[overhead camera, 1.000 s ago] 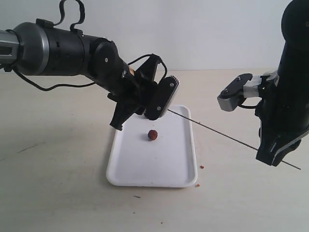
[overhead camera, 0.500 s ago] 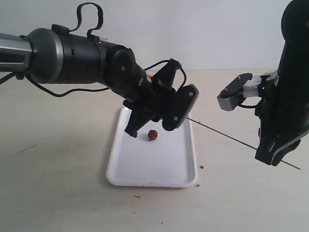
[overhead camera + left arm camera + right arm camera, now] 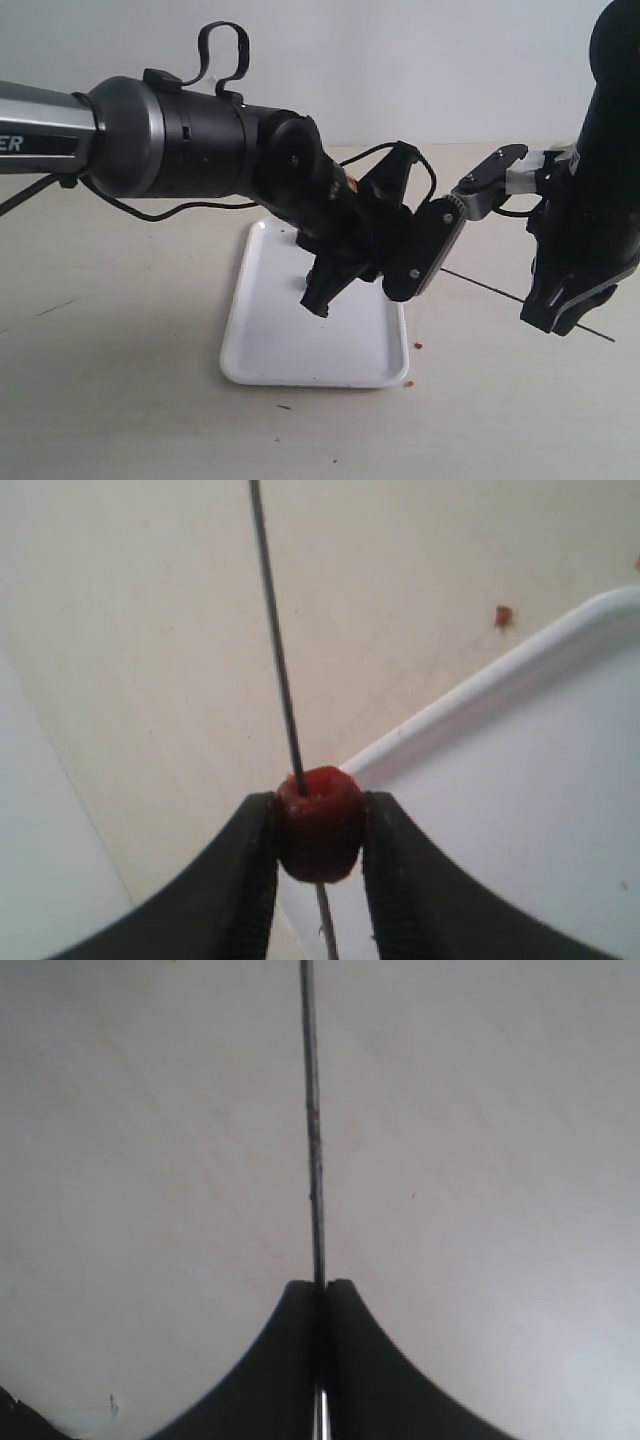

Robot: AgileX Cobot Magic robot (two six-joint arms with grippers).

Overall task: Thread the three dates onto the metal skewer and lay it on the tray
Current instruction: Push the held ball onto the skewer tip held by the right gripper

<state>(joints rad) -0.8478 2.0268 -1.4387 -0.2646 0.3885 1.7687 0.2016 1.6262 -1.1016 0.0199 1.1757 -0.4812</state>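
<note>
**Above the tray's rim: one date speared and held**

Between the fingers of the left gripper [image 3: 320, 805], pinched from both sides: a date [image 3: 318, 825], dark red, wrinkled, pierced right through by the metal skewer [image 3: 280, 660]. Held just over the edge of the tray [image 3: 520, 810], clear of the table [image 3: 120, 400]. Further along, clamped in the pressed-together right gripper [image 3: 320, 1295]: the same rod, jutting out on both sides of the grip in the exterior view. No sign of the other two dates; possibly hidden behind the left arm [image 3: 190, 150], cannot say.

Handling, by the look of it: probably soft, light and a little sticky, so likely to dent or split under a hard squeeze and to cling on release. Best gripped across the plump middle, square to the rod, leaving both pierced ends free.

As for the skewer: thin, stiff yet springy, slick. Apt to swivel or slide in a two-finger pinch. Better held well back from the point, firmly, and kept in line with the push.
</note>
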